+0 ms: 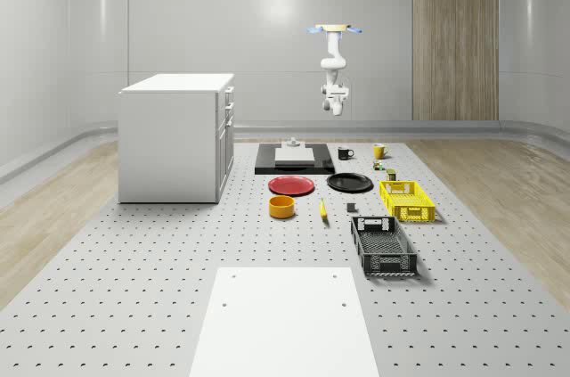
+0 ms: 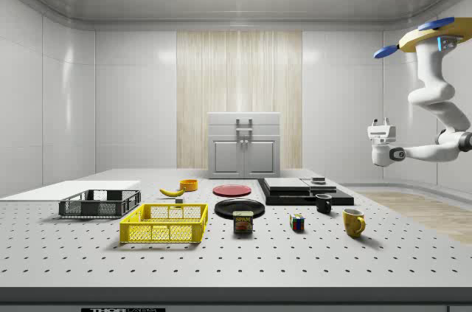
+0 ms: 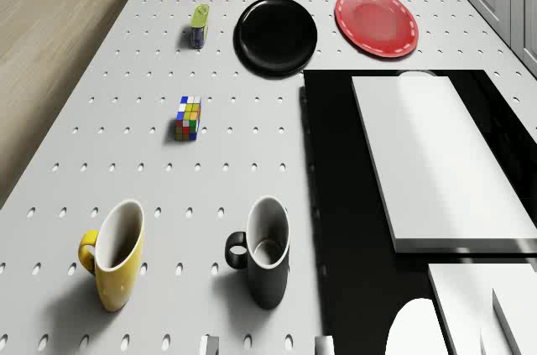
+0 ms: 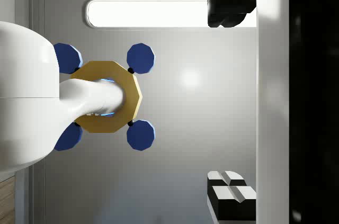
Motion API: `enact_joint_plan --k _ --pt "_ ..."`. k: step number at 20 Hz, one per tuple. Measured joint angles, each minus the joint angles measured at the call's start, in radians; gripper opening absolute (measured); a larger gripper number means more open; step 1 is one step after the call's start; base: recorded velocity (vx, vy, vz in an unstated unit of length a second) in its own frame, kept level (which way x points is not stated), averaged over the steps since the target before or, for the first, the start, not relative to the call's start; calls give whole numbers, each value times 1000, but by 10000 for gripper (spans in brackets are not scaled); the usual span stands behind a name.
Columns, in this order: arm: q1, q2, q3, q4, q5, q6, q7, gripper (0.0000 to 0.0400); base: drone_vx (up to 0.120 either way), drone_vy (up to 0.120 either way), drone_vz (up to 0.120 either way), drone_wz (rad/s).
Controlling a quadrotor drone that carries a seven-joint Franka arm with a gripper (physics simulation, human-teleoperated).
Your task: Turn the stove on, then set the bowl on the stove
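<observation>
Drone (image 1: 336,30) hovers high above the far end of the table (image 1: 134,297), beyond the black stove (image 1: 295,159), arm hanging down with the gripper (image 1: 335,108) in mid-air, well above the stove and touching nothing — can't tell whether its jaws are spread or pressed together. Orange bowl (image 1: 282,207) sits on the table in front of the red plate (image 1: 292,185), well apart from the stove. Black mug (image 3: 262,252) stands just beside the stove's edge, yellow mug (image 3: 115,253) next to it.

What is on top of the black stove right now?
On the stove lies a white slab with a small knob-like part at its far end. No bowl: the orange bowl sits on the table.
</observation>
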Motion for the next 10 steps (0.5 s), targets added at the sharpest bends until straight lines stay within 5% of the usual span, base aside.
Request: enact_joint_plan --k 5,10 --pt "-2 19 1 106 1 -84 -1 400 0 0 0 0" --pt "-4 53 2 206 2 -145 -2 400 0 -112 0 0"
